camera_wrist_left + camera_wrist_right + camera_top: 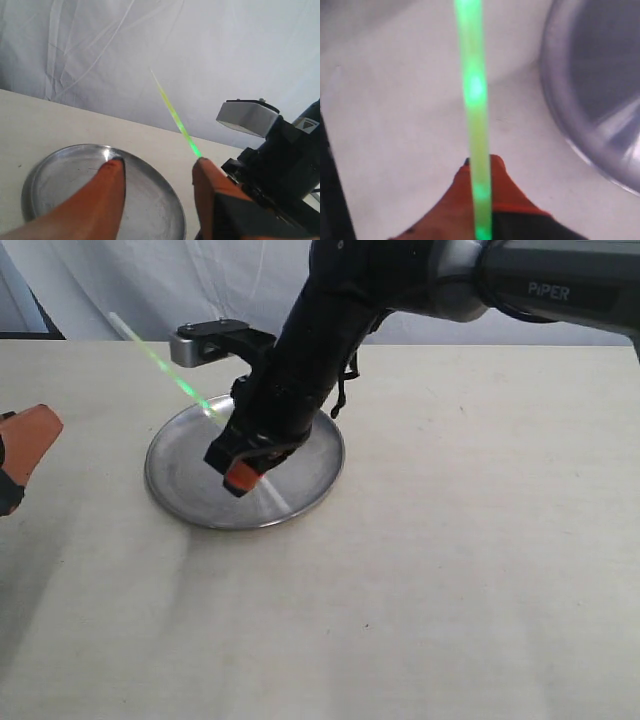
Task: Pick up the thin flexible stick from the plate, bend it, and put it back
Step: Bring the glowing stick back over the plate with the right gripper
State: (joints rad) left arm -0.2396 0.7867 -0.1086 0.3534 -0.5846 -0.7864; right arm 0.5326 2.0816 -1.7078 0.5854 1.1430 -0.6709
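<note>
The thin yellow-green stick slants up and away to the left above the plate, pale at its far tip. My right gripper reaches across over the round silver plate and is shut on the stick's lower end. In the right wrist view the stick runs out from between the closed orange fingers of the right gripper, with the plate's rim beside it. My left gripper sits at the far left of the table, away from the plate. It is open, and past it I see the plate and the stick.
The plate lies on a pale beige tabletop. A white cloth backdrop hangs behind the table's far edge. The right arm's black body and its grey wrist camera stand over the plate's far side.
</note>
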